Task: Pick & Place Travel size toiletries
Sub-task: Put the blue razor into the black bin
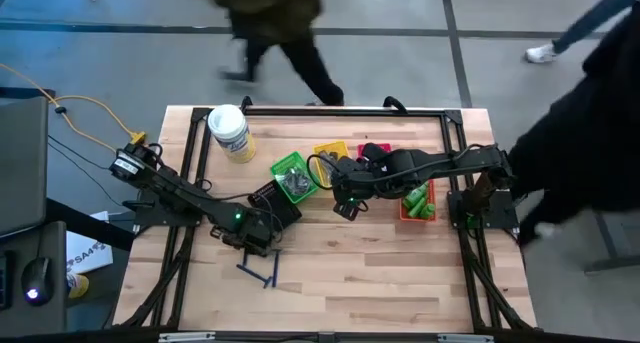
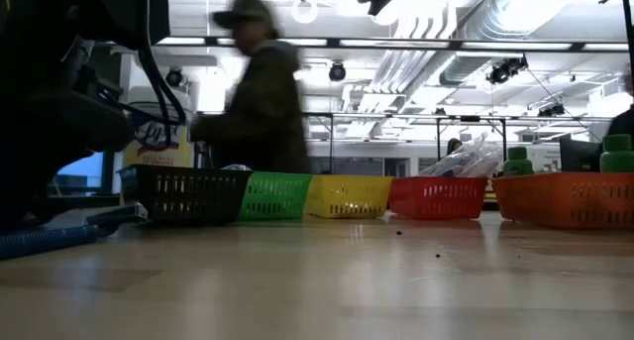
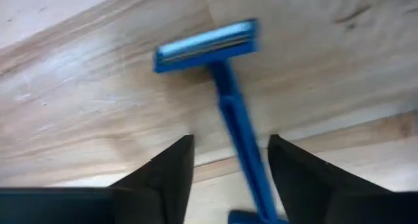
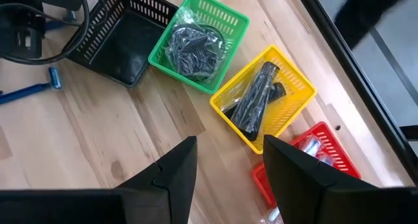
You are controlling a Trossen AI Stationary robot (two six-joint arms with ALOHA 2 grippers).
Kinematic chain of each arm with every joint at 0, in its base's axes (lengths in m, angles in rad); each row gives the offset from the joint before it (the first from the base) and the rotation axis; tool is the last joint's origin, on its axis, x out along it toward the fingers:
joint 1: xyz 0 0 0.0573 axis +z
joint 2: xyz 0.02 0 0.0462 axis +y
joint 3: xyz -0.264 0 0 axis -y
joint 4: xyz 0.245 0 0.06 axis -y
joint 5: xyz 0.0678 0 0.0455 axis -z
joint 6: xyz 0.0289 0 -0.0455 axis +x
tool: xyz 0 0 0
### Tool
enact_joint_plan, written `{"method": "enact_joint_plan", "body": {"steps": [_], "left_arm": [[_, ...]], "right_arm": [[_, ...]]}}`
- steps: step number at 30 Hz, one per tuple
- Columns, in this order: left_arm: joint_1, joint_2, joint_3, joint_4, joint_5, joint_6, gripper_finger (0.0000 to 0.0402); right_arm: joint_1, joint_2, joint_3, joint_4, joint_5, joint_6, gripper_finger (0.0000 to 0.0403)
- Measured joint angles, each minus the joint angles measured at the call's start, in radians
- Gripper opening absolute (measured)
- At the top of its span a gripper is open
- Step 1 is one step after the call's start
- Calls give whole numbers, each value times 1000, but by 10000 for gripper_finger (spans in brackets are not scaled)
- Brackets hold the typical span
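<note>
A: High view first. Where are the arms?

B: The left gripper is low over the table, next to the black basket. The right gripper hangs by the green basket.

A: Where is the razor?

B: A blue razor lies flat on the wood. Its handle runs between the left gripper's two fingers. The fingers are apart, one on each side, and do not squeeze it. In the high view, dark razors lie on the table just past that gripper.

A: And the right gripper?

B: Its fingers are apart with nothing in them, high over the wood.

A: What is in the baskets?

B: The green basket holds clear bags of dark round bits. The yellow basket holds dark strips. The red basket holds clear packets. The orange basket holds green bottles. One more razor lies by the black basket.

A: Any words to read?

B: The white tub has a yellow label, but I cannot read it. A sign shows in the high view, but I cannot read it either.

A: Anyone around?

B: A person walks past behind the table.
</note>
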Motion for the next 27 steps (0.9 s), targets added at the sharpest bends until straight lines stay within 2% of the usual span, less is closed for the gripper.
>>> {"method": "enact_joint_plan", "body": {"steps": [22, 27], "left_arm": [[-1, 1, -3, -22, 46, 150, 19], [-1, -11, -4, -50, 50, 200, 10]], "right_arm": [[0, 0, 0, -1, -3, 0, 166], [3, -13, 0, -23, -11, 4, 166]]}}
